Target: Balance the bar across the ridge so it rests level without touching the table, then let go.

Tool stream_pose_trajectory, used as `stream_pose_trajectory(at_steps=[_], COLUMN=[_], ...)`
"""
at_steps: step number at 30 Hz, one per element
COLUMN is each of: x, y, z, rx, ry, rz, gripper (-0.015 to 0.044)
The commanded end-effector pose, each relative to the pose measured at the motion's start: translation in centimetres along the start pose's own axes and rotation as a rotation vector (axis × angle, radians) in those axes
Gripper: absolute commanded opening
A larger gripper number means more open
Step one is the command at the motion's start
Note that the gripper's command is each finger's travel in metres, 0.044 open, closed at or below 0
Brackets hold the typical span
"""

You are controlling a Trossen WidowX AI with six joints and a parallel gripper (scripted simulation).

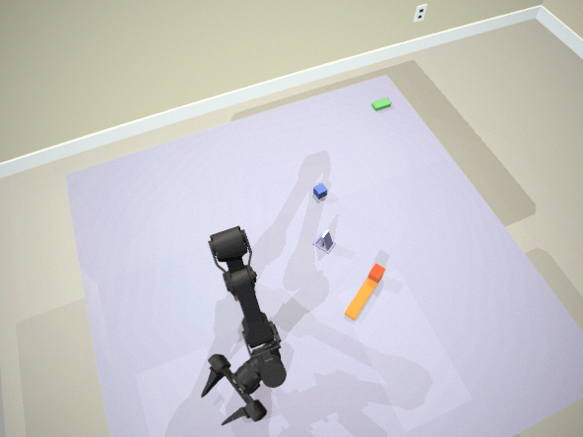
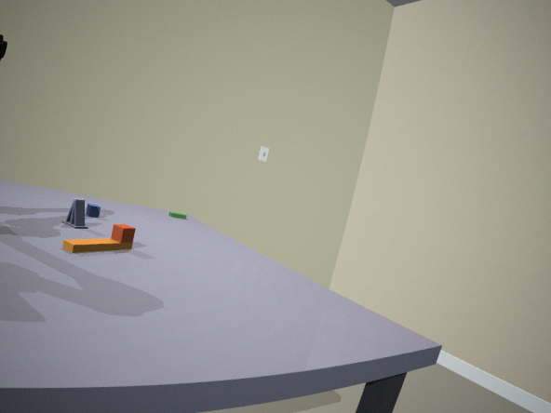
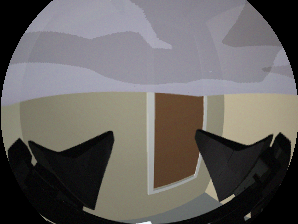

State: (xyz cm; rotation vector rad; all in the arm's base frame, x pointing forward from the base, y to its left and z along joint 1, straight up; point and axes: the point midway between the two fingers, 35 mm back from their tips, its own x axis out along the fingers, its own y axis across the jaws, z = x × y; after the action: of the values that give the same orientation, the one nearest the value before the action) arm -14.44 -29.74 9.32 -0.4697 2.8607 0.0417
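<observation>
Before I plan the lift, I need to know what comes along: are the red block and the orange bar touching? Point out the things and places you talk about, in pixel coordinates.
Touching: the exterior view shows the red block (image 1: pixel 377 272) (image 2: pixel 123 233) sitting on one end of the orange bar (image 1: pixel 360 300) (image 2: pixel 90 246).

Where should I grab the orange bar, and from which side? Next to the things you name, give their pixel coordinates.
Come straight down on the orange bar (image 1: pixel 360 299) (image 2: pixel 90 246), jaws across its narrow width, probably partway along but nearer the red block (image 1: pixel 376 273) (image 2: pixel 123 233). The bar lies flat and long, leaving both long sides exposed; the block sits on one end, likely shifting the balance that way. Keep the jaws off the block itself.
</observation>
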Motion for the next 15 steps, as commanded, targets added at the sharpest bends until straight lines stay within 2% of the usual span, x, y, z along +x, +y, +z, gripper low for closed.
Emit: stream_pose_trajectory(at_steps=[1, 3, 4, 15], x=[0.0, -0.2, -0.3, -2.3], y=[-0.1, -0.5, -0.9, -4.7], z=[0.0, 0.1, 0.2, 0.9], rx=[0.004, 0.034, 0.057, 0.304], ry=[-0.001, -0.010, -0.017, -0.114], rz=[-0.002, -0.017, -0.029, -0.136], gripper=[0.0374, 0.0321, 0.0315, 0.0315])
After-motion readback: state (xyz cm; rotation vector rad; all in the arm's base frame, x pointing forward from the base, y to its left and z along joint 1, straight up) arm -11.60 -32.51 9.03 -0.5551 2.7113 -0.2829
